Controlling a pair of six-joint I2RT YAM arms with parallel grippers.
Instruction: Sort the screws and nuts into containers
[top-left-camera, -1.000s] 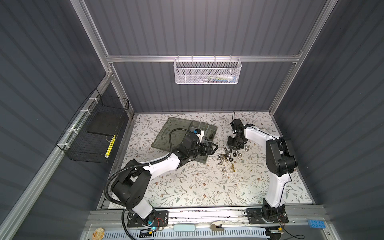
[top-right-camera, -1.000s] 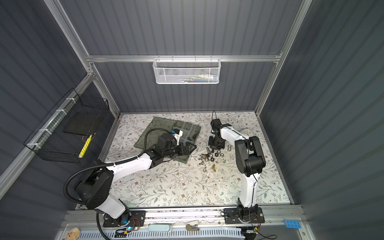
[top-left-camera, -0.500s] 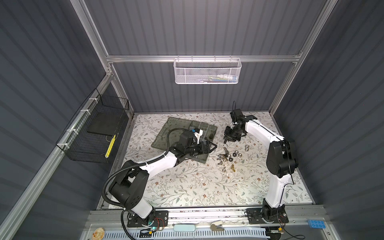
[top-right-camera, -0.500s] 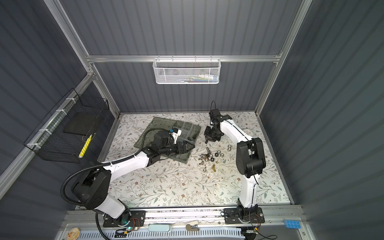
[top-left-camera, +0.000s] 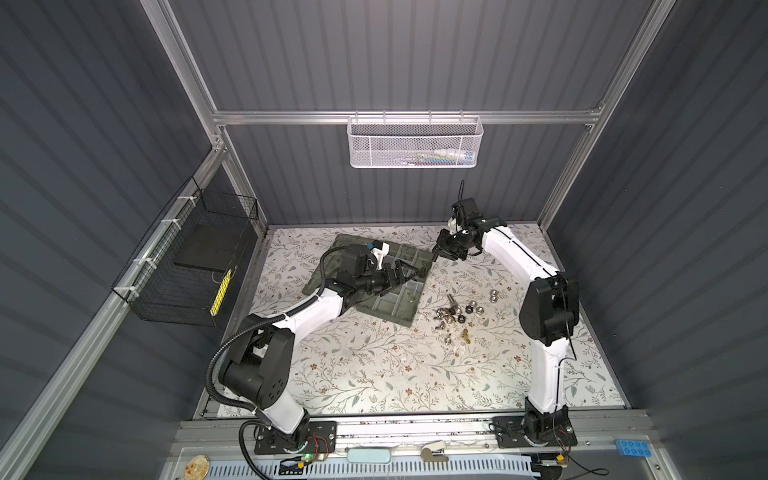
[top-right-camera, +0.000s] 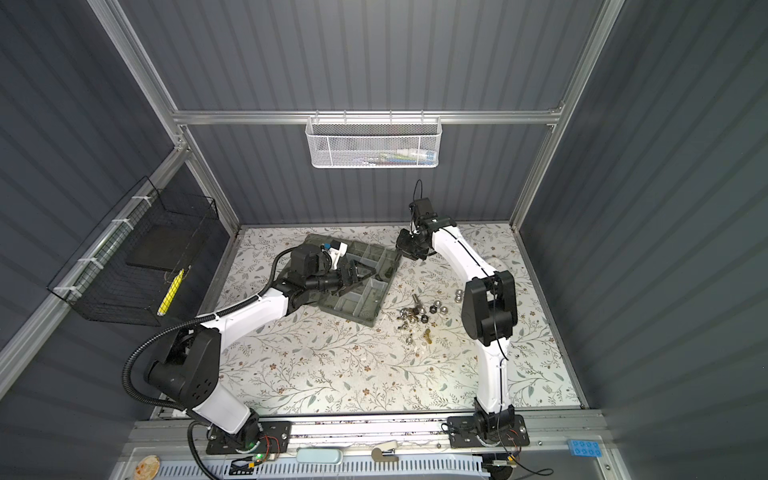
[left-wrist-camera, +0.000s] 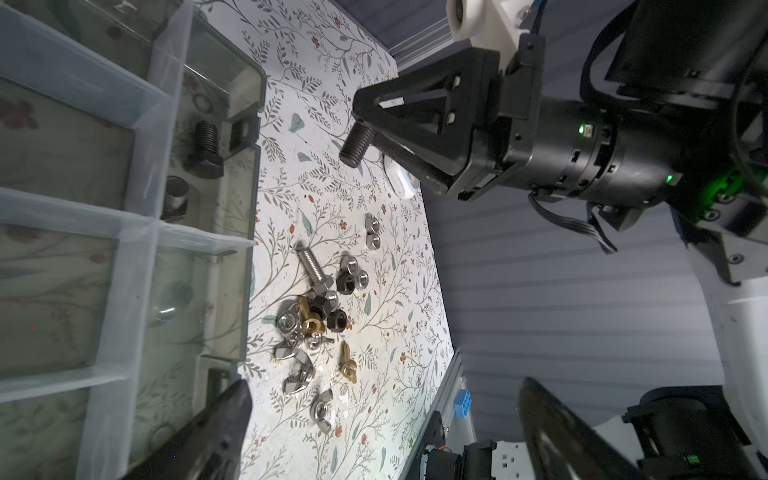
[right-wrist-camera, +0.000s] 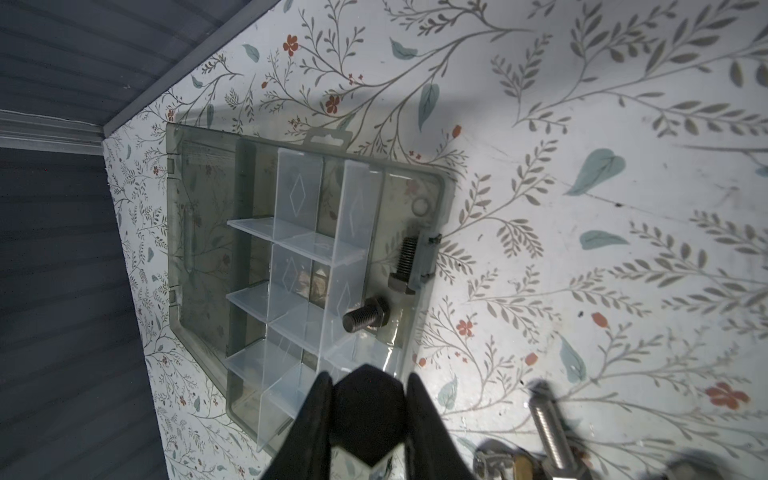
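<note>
Above the organiser box (top-left-camera: 388, 316), the left jaws are held wide apart and empty. Just beyond its right edge, a black screw (left-wrist-camera: 355, 143) is gripped by its head in the right jaws, threaded shank slanted down toward the edge compartment (right-wrist-camera: 399, 195) where two dark screws (right-wrist-camera: 405, 266) lie.

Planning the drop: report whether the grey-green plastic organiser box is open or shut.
Open: the grey-green plastic organiser box shows exposed compartments, lid laid flat.

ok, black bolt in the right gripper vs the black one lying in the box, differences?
Grip: held bolt clamped by its head in right gripper; boxed bolt loose. Pose: held bolt in the air; boxed bolt on its side in a compartment. Both black, threaded, hex-headed.
</note>
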